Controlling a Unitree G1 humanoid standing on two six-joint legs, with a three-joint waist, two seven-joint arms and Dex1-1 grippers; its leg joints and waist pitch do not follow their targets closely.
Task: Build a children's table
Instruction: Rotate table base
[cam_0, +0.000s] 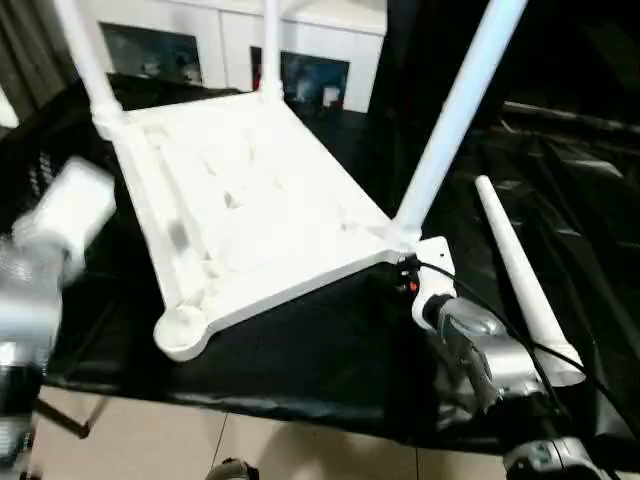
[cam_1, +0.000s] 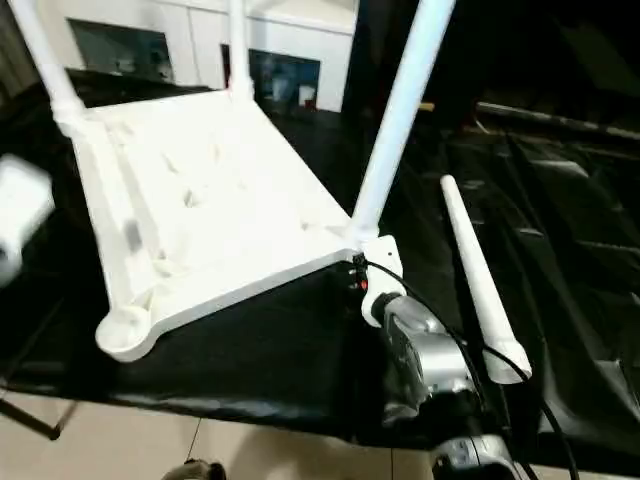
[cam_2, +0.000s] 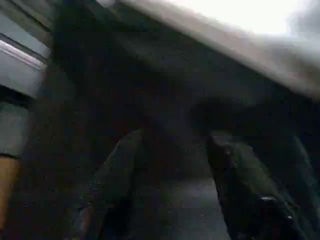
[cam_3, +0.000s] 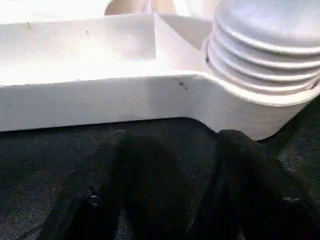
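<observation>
The white tabletop (cam_0: 250, 200) of the children's table is seen lying upside down on a black cloth (cam_0: 300, 350), its ribbed underside turned upward. Three legs are seated upright in its corner sockets: one at the far left corner (cam_0: 85, 60), one at the far corner (cam_0: 270, 45) and one at the near right corner (cam_0: 455, 120). The near left socket (cam_0: 182, 330) is seen with no leg in it. A fourth leg (cam_0: 520, 280) is laid loose on the cloth, just to the right of the tabletop's near right corner, apart from it. The right gripper (cam_3: 165, 185) is held low over the cloth, close before the tabletop's side wall by the near right socket, its two black fingers (cam_3: 95, 190) parted with nothing between them. The left gripper (cam_2: 170, 185) is seen off the tabletop's left side, its fingers (cam_2: 115, 175) parted with nothing between them. A white cabinet (cam_0: 230, 45) with glass doors is seen beyond the tabletop
</observation>
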